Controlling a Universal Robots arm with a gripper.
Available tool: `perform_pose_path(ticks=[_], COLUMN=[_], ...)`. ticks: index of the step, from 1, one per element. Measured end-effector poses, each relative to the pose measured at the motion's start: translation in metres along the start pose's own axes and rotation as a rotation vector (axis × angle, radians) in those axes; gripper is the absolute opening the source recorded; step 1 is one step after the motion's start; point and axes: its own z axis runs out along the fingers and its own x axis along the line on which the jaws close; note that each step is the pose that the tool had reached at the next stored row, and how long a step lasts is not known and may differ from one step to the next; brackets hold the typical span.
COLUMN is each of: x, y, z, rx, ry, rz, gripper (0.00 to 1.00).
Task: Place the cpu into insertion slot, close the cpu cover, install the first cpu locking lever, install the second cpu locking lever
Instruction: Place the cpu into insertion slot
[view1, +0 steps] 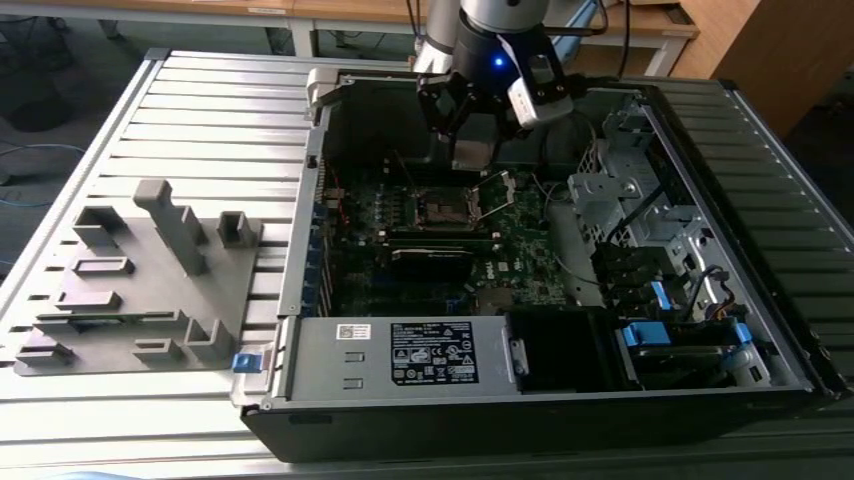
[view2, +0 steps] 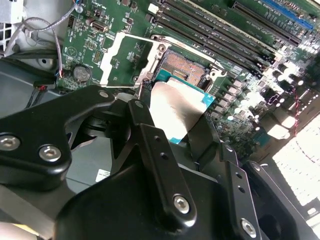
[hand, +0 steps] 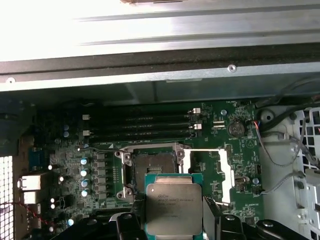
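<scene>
Gripper (view2: 170, 125) is clamped on the cpu (hand: 174, 202), holding it by opposite edges above the motherboard (hand: 210, 120). Step in hand: placing. The cpu cover (hand: 227, 175) stands swung open beside the bare insertion slot (hand: 150, 167), which lies just beyond the fingertips. In judgement, seating calls for squaring the chip to the socket, then lowering.

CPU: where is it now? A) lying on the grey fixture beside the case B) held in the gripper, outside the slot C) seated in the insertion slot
B: the cpu sits clamped in the gripper, while the insertion slot is bare and the cpu cover stands open.
</scene>
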Motion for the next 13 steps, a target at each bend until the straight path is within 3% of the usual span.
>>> perform_pose_path(ticks=[3, 13], x=[0.0, 0.0], y=[0.0, -0.0001], z=[0.0003, 0.0015], rx=[0.0004, 0.0003], ry=[-0.0017, -0.0021], rz=[0.021, 0.025], gripper=[0.54, 0.54])
